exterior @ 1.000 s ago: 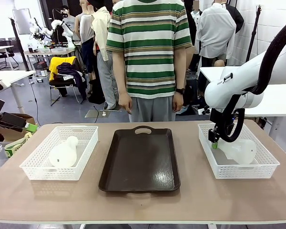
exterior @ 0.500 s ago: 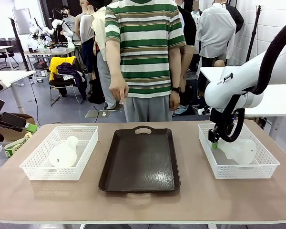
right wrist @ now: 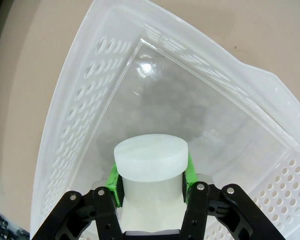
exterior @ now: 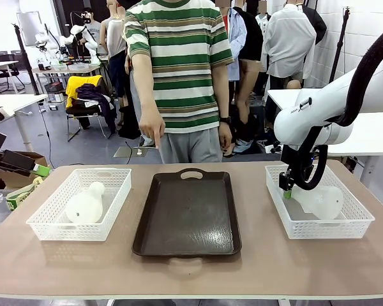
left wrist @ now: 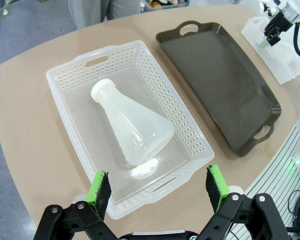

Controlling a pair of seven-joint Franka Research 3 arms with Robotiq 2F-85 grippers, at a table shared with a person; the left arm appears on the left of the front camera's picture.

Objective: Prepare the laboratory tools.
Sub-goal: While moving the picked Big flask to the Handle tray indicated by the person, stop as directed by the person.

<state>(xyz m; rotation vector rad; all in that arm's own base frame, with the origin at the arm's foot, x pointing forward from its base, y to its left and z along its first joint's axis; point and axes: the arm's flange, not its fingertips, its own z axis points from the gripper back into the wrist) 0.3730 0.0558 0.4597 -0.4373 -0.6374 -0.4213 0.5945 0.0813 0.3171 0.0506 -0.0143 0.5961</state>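
One frosted white conical flask (exterior: pixel 84 205) lies on its side in the left mesh basket (exterior: pixel 54 223); the left wrist view looks down on that flask (left wrist: pixel 133 128) from above, my left gripper (left wrist: pixel 159 187) open and well clear of it. A second flask (exterior: pixel 320 201) lies in the right basket (exterior: pixel 345 228). My right gripper (exterior: pixel 286 189) is shut on that flask's neck, and in the right wrist view the green pads (right wrist: pixel 111 176) press both sides just below the white cap (right wrist: pixel 151 157).
A dark brown tray (exterior: pixel 187 215) lies bare at the table's middle between the baskets. A person in a striped shirt stands at the far edge, one hand (exterior: pixel 150 132) pointing down over the table's far left-centre.
The person has shifted left and swung a hand forward and down to point. Both arms and both flasks have stayed still.
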